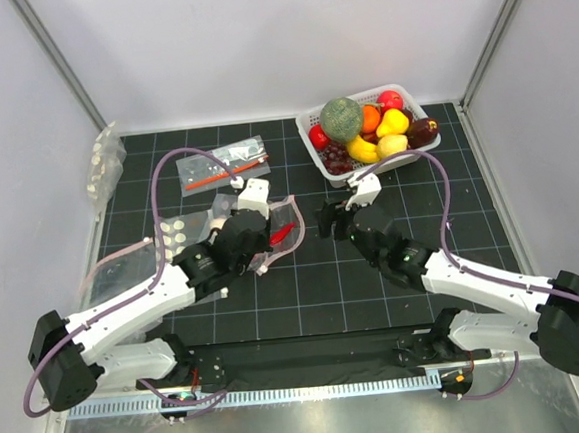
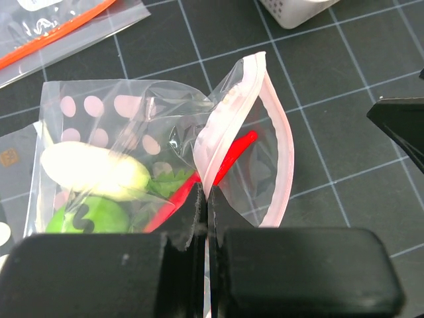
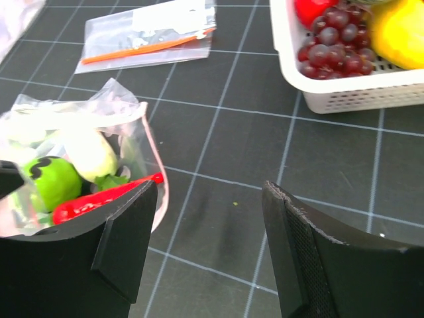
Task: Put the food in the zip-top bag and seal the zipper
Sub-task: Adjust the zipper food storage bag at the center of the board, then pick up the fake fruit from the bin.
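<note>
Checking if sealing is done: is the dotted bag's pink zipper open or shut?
Open. The pink zipper gapes in a loop, red chili showing between its lips; left gripper pinches one lip.

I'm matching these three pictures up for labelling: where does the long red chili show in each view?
Top external: the red chili sits left of centre, at the pink mouth of the dotted bag.
Left wrist: centre, slanting through the bag's open mouth.
Right wrist: lower left, in the bag beside the green fruit.
Shared landmark: the clear bag with the orange stick, lying beyond the dotted bag.
</note>
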